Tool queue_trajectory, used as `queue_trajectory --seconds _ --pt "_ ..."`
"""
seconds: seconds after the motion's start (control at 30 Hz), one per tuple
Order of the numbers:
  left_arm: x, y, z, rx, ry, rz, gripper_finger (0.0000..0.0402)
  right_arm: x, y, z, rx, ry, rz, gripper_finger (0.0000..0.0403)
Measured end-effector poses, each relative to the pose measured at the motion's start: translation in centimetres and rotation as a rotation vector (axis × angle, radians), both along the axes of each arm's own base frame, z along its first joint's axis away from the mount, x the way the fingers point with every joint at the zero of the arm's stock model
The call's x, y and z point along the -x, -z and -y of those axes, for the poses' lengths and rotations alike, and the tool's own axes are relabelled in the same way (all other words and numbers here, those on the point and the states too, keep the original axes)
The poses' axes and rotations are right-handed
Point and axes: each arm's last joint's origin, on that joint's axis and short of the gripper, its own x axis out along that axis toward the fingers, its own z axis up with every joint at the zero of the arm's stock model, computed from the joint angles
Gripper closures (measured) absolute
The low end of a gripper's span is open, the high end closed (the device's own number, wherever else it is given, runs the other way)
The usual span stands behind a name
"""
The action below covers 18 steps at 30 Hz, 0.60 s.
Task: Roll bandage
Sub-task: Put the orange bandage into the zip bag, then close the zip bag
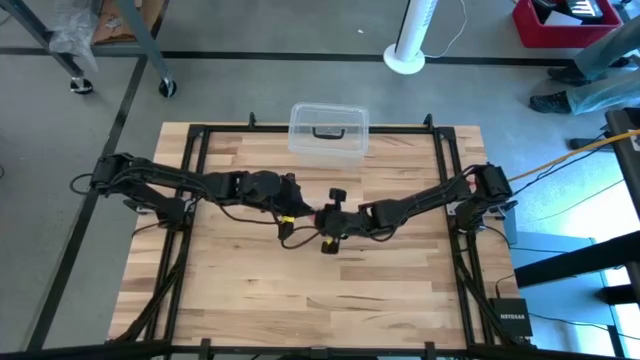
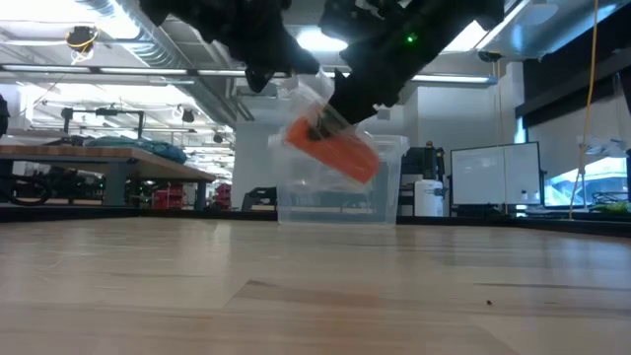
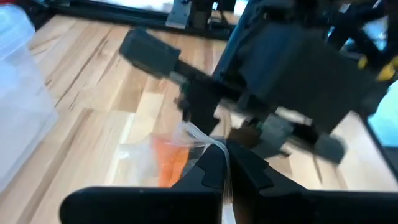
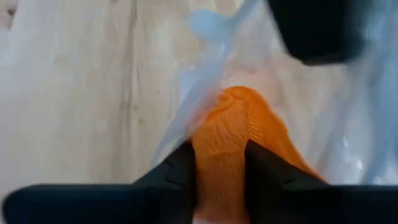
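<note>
Bandage (image 2: pixel 335 150): bright orange roll, inside a thin clear plastic wrapper (image 2: pixel 308 104), held tilted in the air above the wooden table (image 1: pixel 300 290), in front of the clear plastic box with a dark handle (image 1: pixel 329 130) that stands at the table's far edge.

Right gripper (image 4: pixel 221 171): over the table's middle; two dark fingers (image 4: pixel 180 171) stand on either side of the orange roll and pinch it between them.

Left gripper (image 3: pixel 225 168): meets the right one at mid-table; fingers pressed together on a twisted tail of the clear wrapper, which runs down to the orange roll (image 3: pixel 171 158).

High view: both arms converge at the centre; the roll itself seems hidden beneath the grippers there.
</note>
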Motion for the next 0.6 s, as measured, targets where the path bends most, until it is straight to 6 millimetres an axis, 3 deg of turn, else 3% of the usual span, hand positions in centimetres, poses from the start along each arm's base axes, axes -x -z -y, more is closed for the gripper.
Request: queue_trajectory --seconds 0.1,0.27,0.6 --pt "0.2 0.4 -0.4 -0.004 -0.010 -0.045 0.0400 0.0 -0.8 -0.1 -0.069 0.006 -0.025 0.0254" --pt "0.4 0.7 -0.9 -0.006 -0.034 -0.089 0.0400 -0.1 -4.5 -0.3 -0.137 0.034 -0.052 0.0197" --pt "0.6 1.0 -0.9 -0.007 -0.039 -0.129 0.0400 -0.1 -8.1 -1.2 -0.177 -0.024 -0.098 0.0176"
